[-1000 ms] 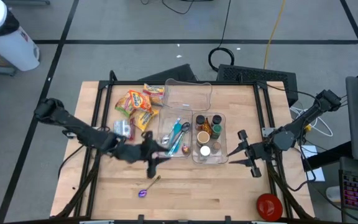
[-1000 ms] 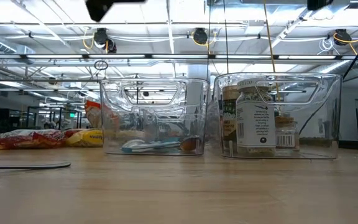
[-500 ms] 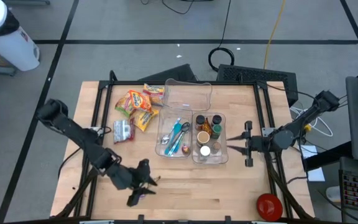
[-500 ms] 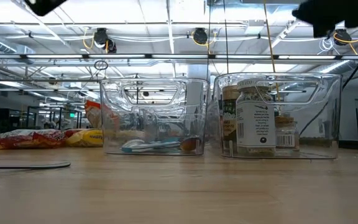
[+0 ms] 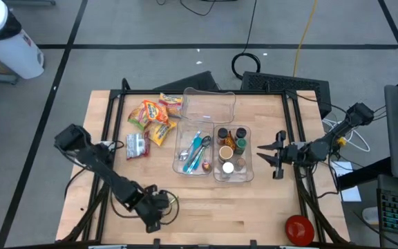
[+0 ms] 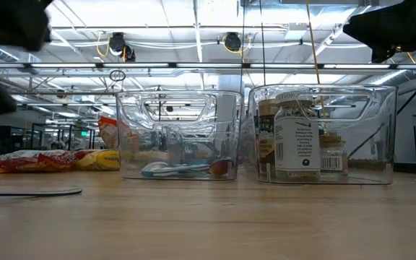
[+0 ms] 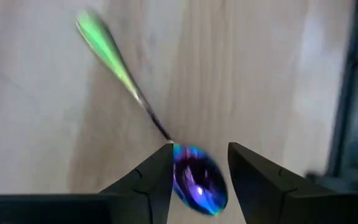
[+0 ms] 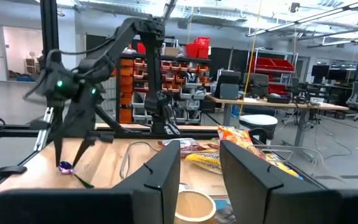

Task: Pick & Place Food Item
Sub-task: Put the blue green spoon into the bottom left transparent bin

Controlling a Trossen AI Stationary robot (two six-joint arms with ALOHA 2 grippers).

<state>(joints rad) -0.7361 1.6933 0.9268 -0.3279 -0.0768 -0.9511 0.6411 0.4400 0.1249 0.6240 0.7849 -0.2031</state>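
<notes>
Reaching down at the near left part of the wooden table, the left gripper hangs over a small iridescent metal spoon with a purple-blue bowl and greenish handle; its dark fingers are spread apart on either side of the bowl, which lies flat on the wood, not grasped. Farther back on the left lie orange and yellow snack packets and a small dark-red packet. At mid-table sit three clear plastic bins: an empty one, one with cutlery, and one with jars. On the right, the right gripper hovers just beside the jar bin, fingers parted and empty.
</notes>
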